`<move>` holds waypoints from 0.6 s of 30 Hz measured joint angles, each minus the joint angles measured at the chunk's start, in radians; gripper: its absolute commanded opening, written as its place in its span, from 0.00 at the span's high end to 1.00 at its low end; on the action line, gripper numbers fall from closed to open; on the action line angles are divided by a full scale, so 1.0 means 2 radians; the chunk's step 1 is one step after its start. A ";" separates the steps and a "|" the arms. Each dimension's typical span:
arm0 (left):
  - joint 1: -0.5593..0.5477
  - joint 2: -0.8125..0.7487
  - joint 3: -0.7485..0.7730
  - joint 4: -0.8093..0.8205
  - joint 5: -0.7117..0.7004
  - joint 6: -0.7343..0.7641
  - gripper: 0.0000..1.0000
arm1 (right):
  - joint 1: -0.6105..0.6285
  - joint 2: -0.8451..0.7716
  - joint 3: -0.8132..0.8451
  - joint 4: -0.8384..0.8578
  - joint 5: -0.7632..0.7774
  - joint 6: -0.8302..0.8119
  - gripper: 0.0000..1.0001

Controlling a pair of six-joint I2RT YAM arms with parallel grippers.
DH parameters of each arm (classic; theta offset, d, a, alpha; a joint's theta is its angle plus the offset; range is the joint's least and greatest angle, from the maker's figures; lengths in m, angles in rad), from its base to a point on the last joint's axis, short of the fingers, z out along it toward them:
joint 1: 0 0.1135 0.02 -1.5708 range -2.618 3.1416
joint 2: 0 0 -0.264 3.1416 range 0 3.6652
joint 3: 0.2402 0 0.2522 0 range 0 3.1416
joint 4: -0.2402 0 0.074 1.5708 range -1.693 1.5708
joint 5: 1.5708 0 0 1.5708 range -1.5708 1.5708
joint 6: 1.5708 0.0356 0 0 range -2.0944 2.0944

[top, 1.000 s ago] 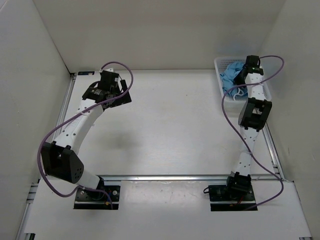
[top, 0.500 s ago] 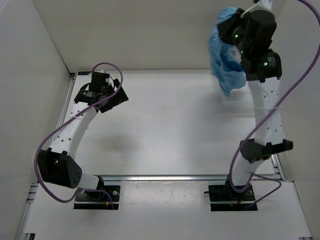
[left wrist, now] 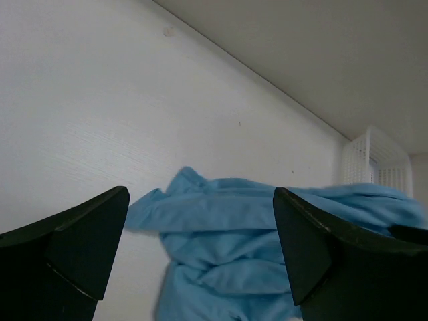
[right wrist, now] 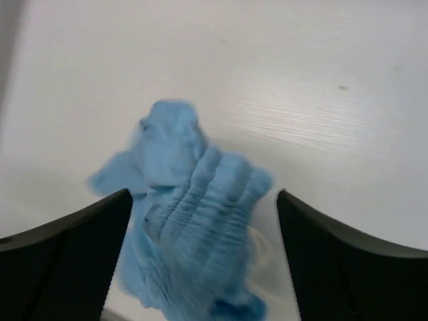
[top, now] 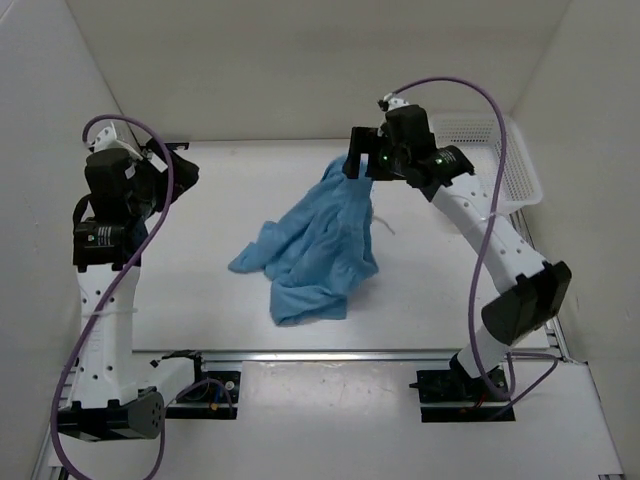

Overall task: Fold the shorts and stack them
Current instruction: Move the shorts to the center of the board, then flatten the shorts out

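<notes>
The light blue shorts (top: 315, 250) lie crumpled in a long heap on the middle of the table, their upper end reaching up toward my right gripper (top: 360, 165). That gripper hangs open just above that end. From the right wrist the gathered waistband (right wrist: 194, 221) looks blurred and sits below and between the spread jaws of the right gripper (right wrist: 204, 254), with a bit of white drawstring (right wrist: 257, 244) beside it. My left gripper (top: 168, 172) is raised at the far left, open and empty. In the left wrist view the shorts (left wrist: 267, 227) show beyond the left gripper (left wrist: 200, 247).
A white mesh basket (top: 520, 160) stands at the back right corner, also visible from the left wrist as the basket (left wrist: 378, 160). White walls close in the table on the left, back and right. A metal rail (top: 330, 353) runs along the near edge.
My right arm lifted the shorts out of the basket, swung them left over the table and opened; the shorts have dropped onto the table. The left arm rose and pulled back to the left.
</notes>
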 measured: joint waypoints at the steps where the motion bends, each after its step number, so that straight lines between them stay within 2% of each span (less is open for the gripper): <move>1: 0.000 -0.002 -0.001 -0.001 0.010 0.004 0.00 | -0.015 0.008 -0.020 -0.001 -0.007 0.002 0.00; 6: -0.014 0.038 -0.034 -0.003 0.054 0.024 0.00 | -0.130 0.064 -0.077 -0.006 -0.036 0.010 0.00; 7: -0.023 0.050 -0.049 -0.002 0.059 0.026 0.04 | -0.150 0.062 -0.102 -0.003 -0.033 0.012 0.04; 8: -0.033 0.063 -0.069 -0.004 0.065 0.027 0.24 | -0.163 0.051 -0.133 0.001 -0.028 0.012 0.20; 9: -0.047 0.073 -0.090 -0.006 0.069 0.026 0.34 | -0.170 0.034 -0.169 0.001 -0.026 0.014 0.45; 10: -0.061 0.082 -0.113 -0.008 0.073 0.023 0.43 | -0.171 0.016 -0.195 -0.002 -0.026 0.010 0.56; 12: -0.092 0.088 -0.157 -0.013 0.080 0.017 0.51 | -0.164 -0.029 -0.252 0.002 -0.035 0.015 0.71; 13: -0.113 0.089 -0.181 -0.014 0.084 0.009 0.46 | -0.159 -0.055 -0.279 0.003 -0.043 0.019 0.79; 14: -0.133 0.086 -0.204 -0.015 0.087 0.001 0.32 | -0.152 -0.080 -0.307 0.010 -0.053 0.023 0.79; 15: -0.152 0.083 -0.224 -0.014 0.091 -0.006 0.11 | -0.146 -0.105 -0.337 0.019 -0.065 0.029 0.73; 16: -0.173 0.081 -0.244 -0.012 0.096 -0.017 0.01 | -0.140 -0.127 -0.368 0.026 -0.078 0.038 0.35; 17: -0.193 0.076 -0.266 -0.006 0.102 -0.033 0.01 | -0.132 -0.144 -0.401 0.038 -0.092 0.050 0.16; 18: -0.211 0.072 -0.292 0.000 0.114 -0.049 0.01 | -0.125 -0.159 -0.438 0.052 -0.106 0.060 0.07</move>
